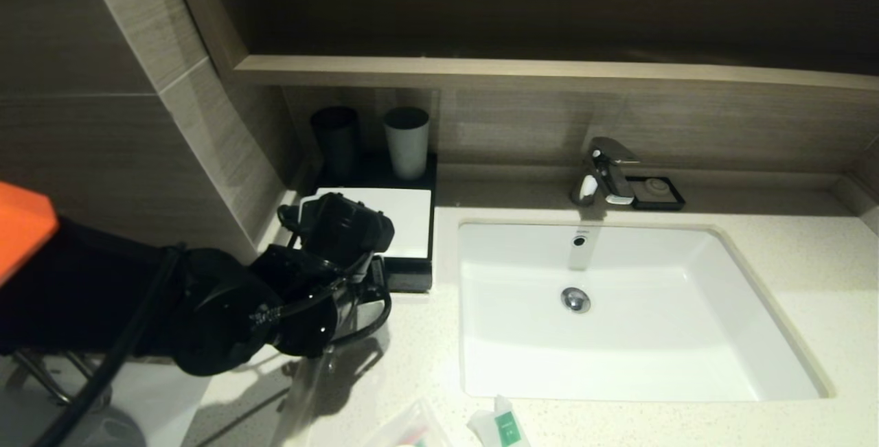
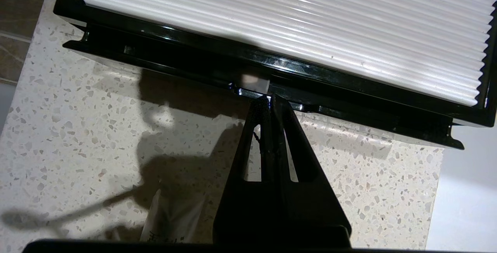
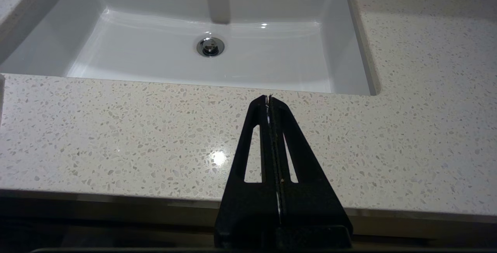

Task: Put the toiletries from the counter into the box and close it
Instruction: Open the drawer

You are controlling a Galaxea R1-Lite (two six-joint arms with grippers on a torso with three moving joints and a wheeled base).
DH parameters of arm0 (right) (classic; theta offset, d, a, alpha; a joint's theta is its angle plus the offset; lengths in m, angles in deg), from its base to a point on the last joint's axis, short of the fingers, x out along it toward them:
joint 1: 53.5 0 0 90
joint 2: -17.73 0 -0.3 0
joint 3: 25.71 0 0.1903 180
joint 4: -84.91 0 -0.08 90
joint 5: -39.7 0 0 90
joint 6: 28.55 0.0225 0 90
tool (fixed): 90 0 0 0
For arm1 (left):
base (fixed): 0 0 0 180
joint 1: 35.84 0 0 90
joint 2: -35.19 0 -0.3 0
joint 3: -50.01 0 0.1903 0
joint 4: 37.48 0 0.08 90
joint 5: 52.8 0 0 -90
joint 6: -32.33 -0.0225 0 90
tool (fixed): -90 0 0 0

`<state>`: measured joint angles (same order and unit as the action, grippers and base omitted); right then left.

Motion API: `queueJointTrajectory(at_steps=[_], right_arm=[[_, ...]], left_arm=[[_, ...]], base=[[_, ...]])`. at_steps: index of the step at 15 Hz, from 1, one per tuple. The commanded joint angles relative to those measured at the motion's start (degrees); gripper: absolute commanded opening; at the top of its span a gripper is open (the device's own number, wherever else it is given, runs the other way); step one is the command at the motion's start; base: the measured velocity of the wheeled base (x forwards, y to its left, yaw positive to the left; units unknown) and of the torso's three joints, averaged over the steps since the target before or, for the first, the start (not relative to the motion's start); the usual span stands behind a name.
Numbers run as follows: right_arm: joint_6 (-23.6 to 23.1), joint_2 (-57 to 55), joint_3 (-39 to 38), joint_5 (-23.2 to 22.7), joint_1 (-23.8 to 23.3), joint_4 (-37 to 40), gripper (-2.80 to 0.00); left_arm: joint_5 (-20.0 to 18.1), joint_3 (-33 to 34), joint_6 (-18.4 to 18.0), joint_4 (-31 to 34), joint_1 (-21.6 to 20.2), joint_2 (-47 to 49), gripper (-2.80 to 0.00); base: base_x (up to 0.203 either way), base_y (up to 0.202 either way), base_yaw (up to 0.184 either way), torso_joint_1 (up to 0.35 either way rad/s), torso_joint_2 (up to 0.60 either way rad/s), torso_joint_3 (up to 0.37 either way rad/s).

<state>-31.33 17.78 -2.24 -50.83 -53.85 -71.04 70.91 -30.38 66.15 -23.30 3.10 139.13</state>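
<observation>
Left gripper [image 2: 268, 103]: jaws pressed together on nothing, tips at the middle of the drawer front [image 2: 271, 89] of the box [image 1: 405, 217], at or just short of contact with its glossy lip; which of the two cannot be told. Box: low, black, rigid, with a ribbed white top panel [image 2: 295, 23]; stands at the left end of the tabletop [image 1: 755, 248], between the wall and the basin [image 1: 618, 310], with a dark cup [image 1: 335, 132] and a grey cup [image 1: 406, 141] on its rear part. Judged stiff and light, its gloss slippery; likely to slide backward under a push unless backed by the wall, so the drawer is best worked at the centre of its lip, square to the front, to avoid skewing it in its runners. Toiletries: a clear pouch [image 1: 412, 430] and a white sachet with green label [image 1: 503, 426] lie at the near tabletop edge, well apart from the box; another wrapped packet [image 2: 171, 218] lies just on the near side of the left gripper. All judged very light, soft, crinkly and slick; film deforms, so a pinch across the body or a sealed edge serves better than a corner. Right gripper [image 3: 270, 99]: jaws together, empty, parked above the near tabletop before the basin.
</observation>
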Motion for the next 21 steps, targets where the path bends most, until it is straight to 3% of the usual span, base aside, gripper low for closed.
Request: queueJointTrajectory(at_steps=[1,21], right_arm=[[-0.03,0.04,-0.01,0.0,0.0,0.02,-2.8],[-0.03,-0.05,-0.01,0.0,0.0,0.02,-2.8]], left_arm=[[0.22,-0.01,0.2,-0.13,0.08,0.13,-2.8],[0.31,-0.81,0.28,-0.49,0.0,1.97,-2.8]], base=[[0.0,0.0,0.0,0.0,0.0,0.0],[0.0,0.0,0.0,0.0,0.0,0.0]])
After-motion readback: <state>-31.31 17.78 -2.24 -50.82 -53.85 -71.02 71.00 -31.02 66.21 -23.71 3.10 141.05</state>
